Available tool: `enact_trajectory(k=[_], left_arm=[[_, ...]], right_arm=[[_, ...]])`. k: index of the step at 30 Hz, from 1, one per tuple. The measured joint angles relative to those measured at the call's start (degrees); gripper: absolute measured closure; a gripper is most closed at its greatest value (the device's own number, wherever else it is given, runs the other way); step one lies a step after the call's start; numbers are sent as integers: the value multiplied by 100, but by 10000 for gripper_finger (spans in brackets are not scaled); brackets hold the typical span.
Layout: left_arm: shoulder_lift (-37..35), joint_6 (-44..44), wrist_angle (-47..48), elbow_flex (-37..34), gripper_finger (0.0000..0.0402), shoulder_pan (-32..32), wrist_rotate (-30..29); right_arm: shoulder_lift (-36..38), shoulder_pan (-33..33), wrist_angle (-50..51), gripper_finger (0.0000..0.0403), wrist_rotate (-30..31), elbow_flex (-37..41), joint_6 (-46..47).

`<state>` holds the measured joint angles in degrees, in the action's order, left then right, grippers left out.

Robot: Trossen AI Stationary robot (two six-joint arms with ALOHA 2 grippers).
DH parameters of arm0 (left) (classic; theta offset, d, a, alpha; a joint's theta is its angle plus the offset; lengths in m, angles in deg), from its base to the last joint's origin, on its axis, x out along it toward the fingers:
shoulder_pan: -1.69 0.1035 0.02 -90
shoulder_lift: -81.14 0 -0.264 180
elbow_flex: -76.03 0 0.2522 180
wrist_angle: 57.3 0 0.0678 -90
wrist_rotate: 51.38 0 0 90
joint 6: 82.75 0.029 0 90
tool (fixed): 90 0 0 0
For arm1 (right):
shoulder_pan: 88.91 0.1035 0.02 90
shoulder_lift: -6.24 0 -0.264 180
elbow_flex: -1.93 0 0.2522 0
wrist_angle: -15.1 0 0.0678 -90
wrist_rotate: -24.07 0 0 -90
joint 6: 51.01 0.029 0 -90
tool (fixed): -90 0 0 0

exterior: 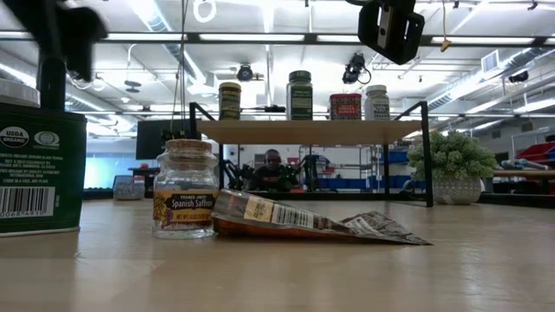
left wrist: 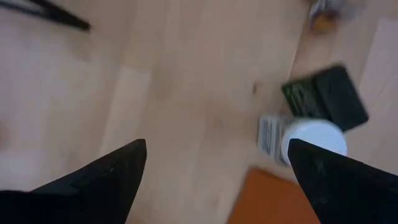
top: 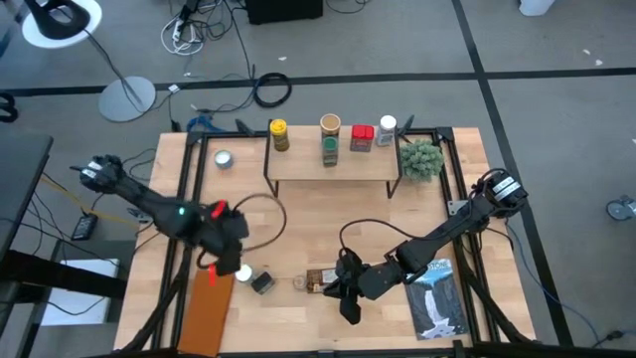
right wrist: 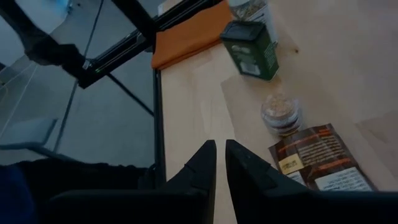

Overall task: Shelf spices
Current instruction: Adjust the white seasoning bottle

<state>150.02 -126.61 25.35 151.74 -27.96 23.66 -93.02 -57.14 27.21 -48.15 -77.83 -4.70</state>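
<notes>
Jars [top: 330, 137] on shelf [top: 331, 167]: five; three more plus packet [top: 320, 281] on table. Left jaws spread, right together.

Two dark jointed arms, black cables, red-marked left tool [top: 227, 261]

Wood plank shelf [exterior: 312, 132] w/ black metal legs; glass saffron jar [exterior: 185, 189], cork top; crinkly glossy packet [exterior: 295, 217].

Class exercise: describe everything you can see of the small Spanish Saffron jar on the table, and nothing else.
The saffron jar is a small, squat jar of clear glass with a cork-coloured stopper and a tan label reading Spanish Saffron. It stands upright on the wooden table, near its front edge. A flat brown packet lies right beside it; whether they touch cannot be told. A green tin stands apart on its other side. No gripper touches it.
</notes>
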Motion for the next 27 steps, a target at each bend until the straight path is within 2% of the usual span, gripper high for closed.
enact_trajectory(k=[7,13,19,27], left_arm=[[0,-912,-748,-857,5,-1022,31],[0,-1487,-1206,-1458,5,-1506,82],[5,-1487,-2602,-2216,5,-1596,127],[11,-1492,-4179,-3085,5,-1506,158]], right_arm=[[0,3,-4,365,346,0,74],[0,138,-18,377,402,0,372],[0,547,-28,399,840,0,518],[0,1077,5,401,1326,0,525]])
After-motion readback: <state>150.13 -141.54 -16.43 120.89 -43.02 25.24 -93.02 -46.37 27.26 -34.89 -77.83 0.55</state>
